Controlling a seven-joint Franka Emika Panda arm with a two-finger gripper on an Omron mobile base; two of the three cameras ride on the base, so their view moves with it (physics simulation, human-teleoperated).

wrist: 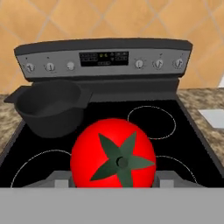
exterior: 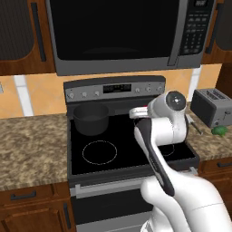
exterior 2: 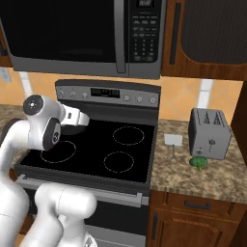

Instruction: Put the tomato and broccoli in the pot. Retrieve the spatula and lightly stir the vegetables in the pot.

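In the hand view the red tomato with its green star-shaped calyx sits between the fingers of my gripper, which is shut on it and holds it above the stove top. The dark grey pot stands on the back left burner, ahead and to the left of the tomato, with nothing visible inside; it also shows as the pot. The broccoli lies on the right counter in front of the toaster. The white-bladed spatula lies on that counter beside the stove.
A black glass stove top with a control panel at the back. A microwave hangs above it. A silver toaster stands on the right granite counter. Granite counter lies left of the stove.
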